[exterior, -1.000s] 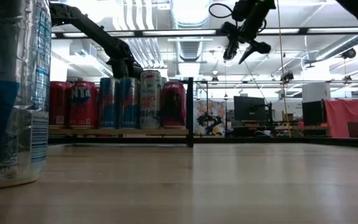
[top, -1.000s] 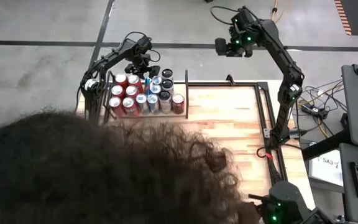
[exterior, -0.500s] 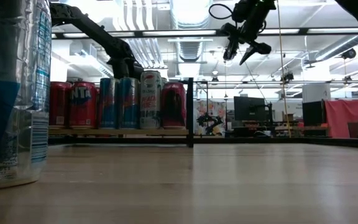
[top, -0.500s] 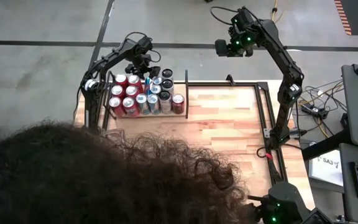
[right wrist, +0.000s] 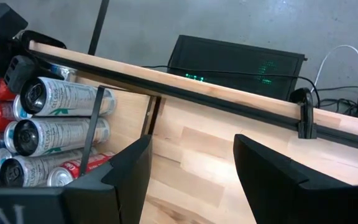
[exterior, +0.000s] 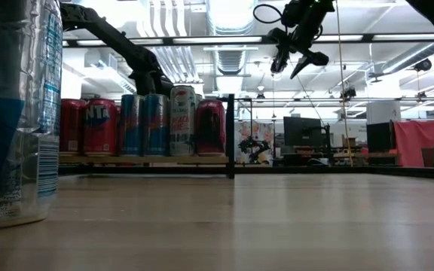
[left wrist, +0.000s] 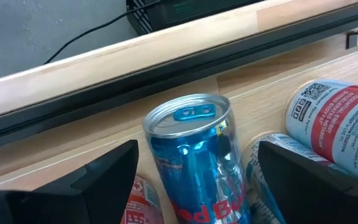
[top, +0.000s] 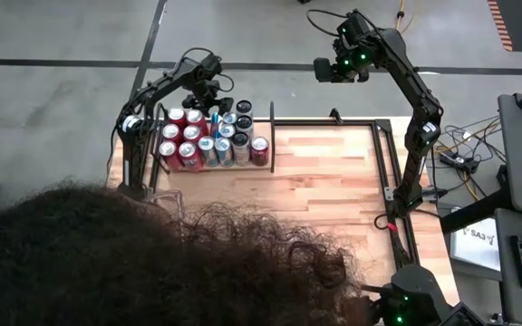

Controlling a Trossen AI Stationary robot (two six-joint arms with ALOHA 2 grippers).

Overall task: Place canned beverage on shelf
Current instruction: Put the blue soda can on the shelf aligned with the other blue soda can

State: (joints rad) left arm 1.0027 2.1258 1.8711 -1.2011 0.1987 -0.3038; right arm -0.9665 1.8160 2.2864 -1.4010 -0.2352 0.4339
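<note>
My left gripper stands open around the blue can, which is tipped over on the shelf, lid toward the back edge, dead between the jaws; so I'd back straight off. Right gripper waits high, well apart, fingers spread, empty

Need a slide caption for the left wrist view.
Open left gripper straddles a blue can tipped over on the shelf among other cans.
</note>
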